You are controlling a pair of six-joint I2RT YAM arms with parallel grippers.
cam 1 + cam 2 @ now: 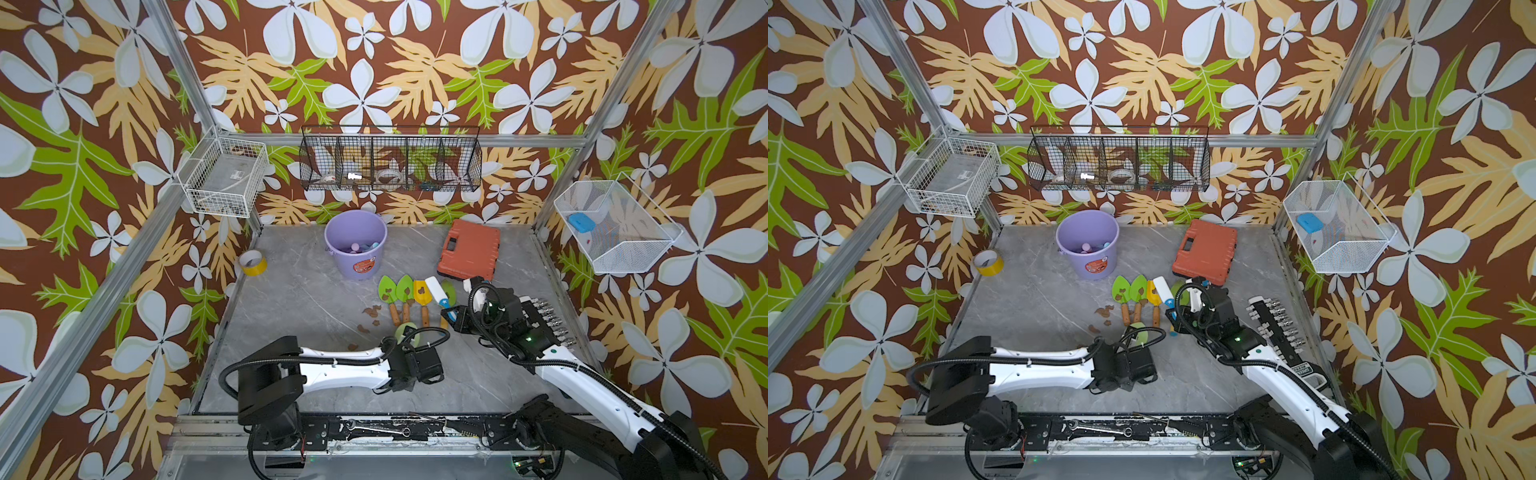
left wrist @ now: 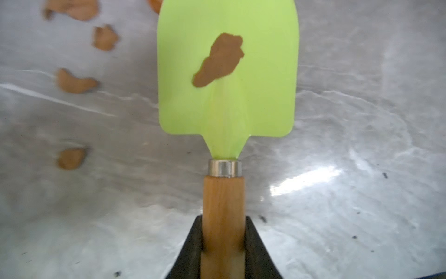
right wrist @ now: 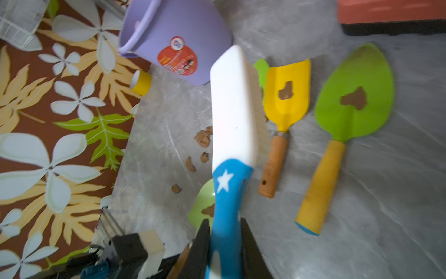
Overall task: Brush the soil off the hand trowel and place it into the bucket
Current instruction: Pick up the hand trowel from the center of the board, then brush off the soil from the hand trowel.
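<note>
My left gripper (image 2: 223, 232) is shut on the wooden handle of a pale green hand trowel (image 2: 226, 96). One brown clump of soil (image 2: 218, 60) sits on its blade. In both top views that blade (image 1: 402, 332) (image 1: 1140, 328) pokes out past the left wrist, near the table's middle. My right gripper (image 3: 224, 232) is shut on the blue handle of a white-headed brush (image 3: 233, 108), which slants above the row of other trowels (image 1: 404, 291). The lilac bucket (image 1: 345, 262) (image 1: 1075, 262) stands upright at the back. Loose soil clumps (image 1: 372, 311) lie left of the trowels.
On the table lie two green leaf-blade trowels, a yellow trowel (image 3: 287, 96) and a green trowel with a yellow handle (image 3: 354, 96), each carrying soil. An orange-red tool case (image 1: 469, 249) lies back right, a yellow tape roll (image 1: 252, 262) back left, a socket rail (image 1: 548, 320) along the right edge.
</note>
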